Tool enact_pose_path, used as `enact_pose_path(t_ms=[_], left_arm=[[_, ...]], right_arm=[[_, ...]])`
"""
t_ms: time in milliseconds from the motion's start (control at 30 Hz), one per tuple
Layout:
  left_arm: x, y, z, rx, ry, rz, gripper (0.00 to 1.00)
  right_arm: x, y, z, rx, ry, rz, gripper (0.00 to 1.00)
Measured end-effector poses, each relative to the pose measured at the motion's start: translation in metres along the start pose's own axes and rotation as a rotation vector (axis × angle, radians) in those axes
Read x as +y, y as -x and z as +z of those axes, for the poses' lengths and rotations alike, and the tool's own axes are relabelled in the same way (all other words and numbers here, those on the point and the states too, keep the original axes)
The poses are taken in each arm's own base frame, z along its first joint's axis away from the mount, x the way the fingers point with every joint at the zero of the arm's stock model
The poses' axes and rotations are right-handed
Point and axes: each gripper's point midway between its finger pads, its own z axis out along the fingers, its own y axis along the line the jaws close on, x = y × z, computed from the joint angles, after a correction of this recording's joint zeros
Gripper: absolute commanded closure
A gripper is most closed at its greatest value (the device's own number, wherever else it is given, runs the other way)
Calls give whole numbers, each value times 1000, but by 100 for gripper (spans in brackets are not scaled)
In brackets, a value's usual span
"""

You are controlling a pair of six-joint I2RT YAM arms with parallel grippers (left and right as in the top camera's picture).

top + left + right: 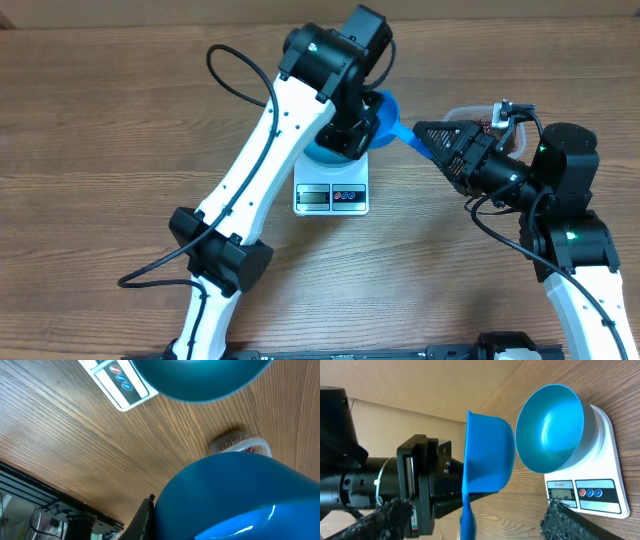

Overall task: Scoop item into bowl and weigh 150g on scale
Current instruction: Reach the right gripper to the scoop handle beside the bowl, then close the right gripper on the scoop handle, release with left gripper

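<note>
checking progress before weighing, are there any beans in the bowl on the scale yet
No, the bowl sitting on the scale shows only bare, smooth blue inside in the right wrist view.

Close to me at five o'clock looms a blue scoop (235, 500); bowl (200, 380) at twelve, scale (117, 382) at eleven, tub (240, 445) at three.

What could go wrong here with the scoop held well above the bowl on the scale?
The scoop hangs in the left gripper while the right gripper stands open around its handle; letting go before that closes could drop it.
The scoop is held well above the empty bowl; a fall might knock it off the scale.
</note>
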Motion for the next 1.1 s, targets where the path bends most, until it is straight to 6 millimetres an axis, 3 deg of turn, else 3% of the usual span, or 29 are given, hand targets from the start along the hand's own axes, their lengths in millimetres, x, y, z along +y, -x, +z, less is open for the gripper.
enact_pose_path(t_ms=[267,600,1100], left_arm=[[-2,-11,3,7,-11,29,96],[-2,-12,3,4,-12,30,96],[-2,-12,3,4,-11,14,96]], right_arm=[[0,0,0,1,0,0,25],[0,0,0,1,0,0,48],[0,0,0,0,0,1,49]])
